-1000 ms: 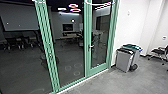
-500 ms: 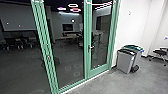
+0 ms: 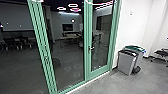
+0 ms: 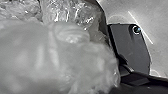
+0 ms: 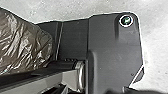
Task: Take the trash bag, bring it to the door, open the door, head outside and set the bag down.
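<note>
- While the robot is facing a glass wall (image 3: 66, 55), green frames are running up btwn the dark panes, & tables (image 3: 68, 38), chairs (image 3: 12, 43) & a pale screen (image 3: 16, 21) are showing in the glass.
- Gray floor (image 3: 102, 83) is spreading in front, w/ a white wall (image 3: 133, 30) rising to the R of the glass.
- Glass door (image 3: 100, 71) in its green frame is standing shut, ahead & a bit R.
- Trash bag (image 4: 82, 60) is bulging right up close to the L wrist cam, pale, see-thru & crinkled; can't tell exactly how L gripper is meeting it, nor whether that claw is open or closed.
- Shiny brownish plastic (image 5: 23, 45) is lying near the R wrist, beside the robot's own dark plate; can't tell if it's touching R gripper, or whether that claw is open or closed.
- Both wrist cams are looking down twd the floor; exact arm bend, can't tell.
- Two wheeled bins are standing by the white wall: gray bin (image 3: 126, 62) w/ dark lid in front, green-lidded bin (image 3: 135, 47) just behind.
- Office chair (image 3: 162, 53) is sitting farther R.
- Door handle (image 3: 91, 48) is sticking out on the door's L side.
- Small pale patch (image 3: 134, 54) is showing on the dark lid, too blurry to read.
</note>
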`<state>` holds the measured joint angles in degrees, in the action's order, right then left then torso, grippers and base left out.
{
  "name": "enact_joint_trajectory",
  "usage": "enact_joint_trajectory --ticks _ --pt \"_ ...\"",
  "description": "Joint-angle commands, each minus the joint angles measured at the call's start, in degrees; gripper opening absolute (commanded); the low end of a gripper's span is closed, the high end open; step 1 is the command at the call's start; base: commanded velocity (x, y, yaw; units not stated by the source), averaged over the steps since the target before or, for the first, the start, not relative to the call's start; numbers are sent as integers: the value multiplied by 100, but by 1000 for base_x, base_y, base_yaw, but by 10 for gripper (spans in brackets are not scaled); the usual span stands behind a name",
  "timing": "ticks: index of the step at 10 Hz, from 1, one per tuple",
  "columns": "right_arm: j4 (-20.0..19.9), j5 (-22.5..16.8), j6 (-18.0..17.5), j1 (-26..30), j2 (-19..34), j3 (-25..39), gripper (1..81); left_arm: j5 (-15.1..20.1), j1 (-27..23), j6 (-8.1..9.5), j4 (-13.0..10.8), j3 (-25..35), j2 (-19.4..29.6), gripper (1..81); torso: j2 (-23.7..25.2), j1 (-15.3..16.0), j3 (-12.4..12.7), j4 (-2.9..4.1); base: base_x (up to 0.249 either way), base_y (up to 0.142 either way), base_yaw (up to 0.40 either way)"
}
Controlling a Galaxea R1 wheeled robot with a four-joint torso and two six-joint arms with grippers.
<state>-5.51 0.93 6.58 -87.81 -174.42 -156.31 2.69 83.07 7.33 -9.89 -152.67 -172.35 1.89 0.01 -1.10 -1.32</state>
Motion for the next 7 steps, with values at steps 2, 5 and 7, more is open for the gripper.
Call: enact_joint_trajectory --ticks 2,5,7 --pt "-29 -321 36 285 -25 5 811 267 -357 -21 -57 9 7 10 0 -1 0 0 149 -67 0" --pt "-29 -321 36 285 -25 5 811 258 -357 -30 -48 9 -2 10 0 2 0 0 149 -68 0" --pt "-38 -321 36 285 -25 14 811 249 -357 -30 -48 9 -2 10 0 0 0 0 149 -68 0"
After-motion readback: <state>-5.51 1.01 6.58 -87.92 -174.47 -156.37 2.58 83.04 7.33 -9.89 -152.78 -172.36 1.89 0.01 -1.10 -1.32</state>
